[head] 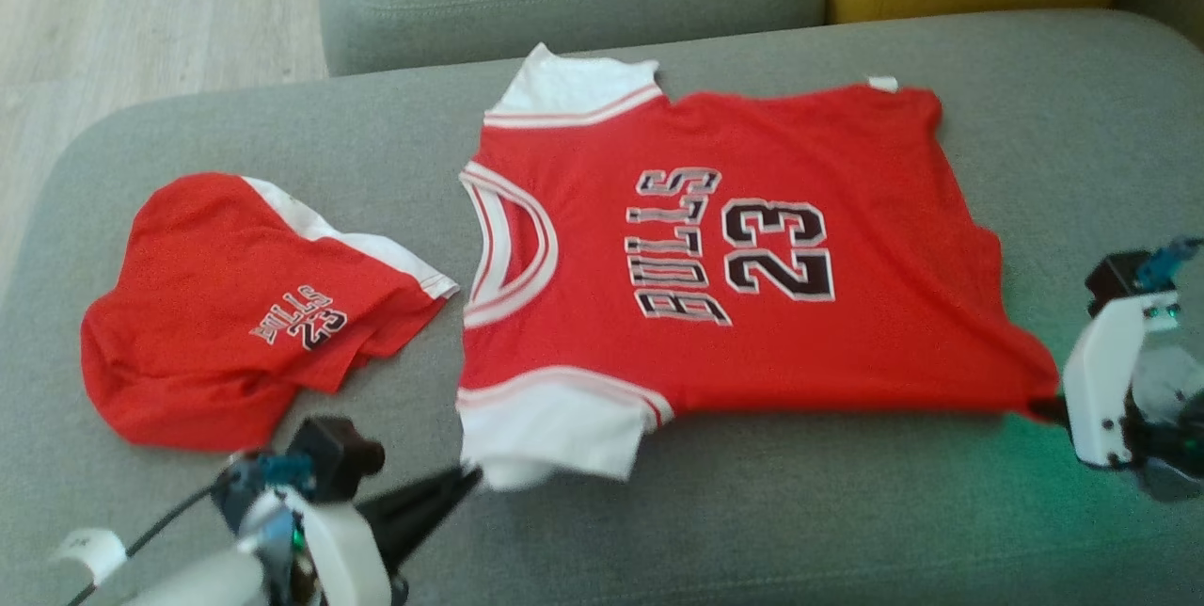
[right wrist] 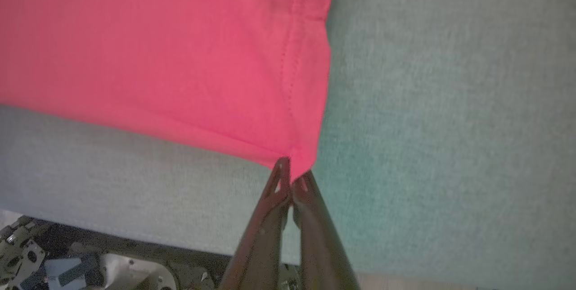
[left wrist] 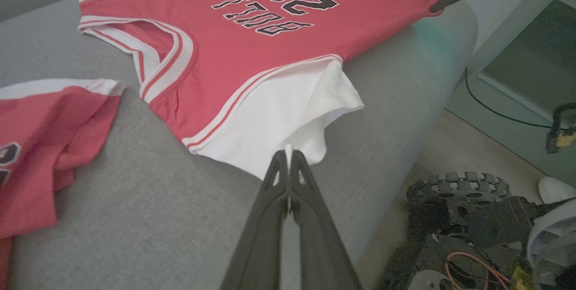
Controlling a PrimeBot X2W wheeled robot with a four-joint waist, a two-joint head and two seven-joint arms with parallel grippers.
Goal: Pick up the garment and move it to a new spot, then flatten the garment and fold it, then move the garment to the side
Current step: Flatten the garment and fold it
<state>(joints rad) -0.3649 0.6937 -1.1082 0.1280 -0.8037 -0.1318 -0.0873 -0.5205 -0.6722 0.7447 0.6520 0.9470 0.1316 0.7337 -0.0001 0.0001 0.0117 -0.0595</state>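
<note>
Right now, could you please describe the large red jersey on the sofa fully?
The jersey is red knit with white sleeves, a striped white neckline and black BULLS 23 lettering. It lies nearly flat, face up, on the grey sofa seat, neck toward the robot's left. The left gripper pinches a white sleeve edge; the right gripper pinches a hem corner.

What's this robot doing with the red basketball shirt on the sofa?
The robot holds a red Bulls 23 jersey spread nearly flat on the grey sofa. Its left gripper pinches the near white sleeve; its right gripper pinches a red hem corner. Matching red shorts lie crumpled beside it, untouched.
</note>
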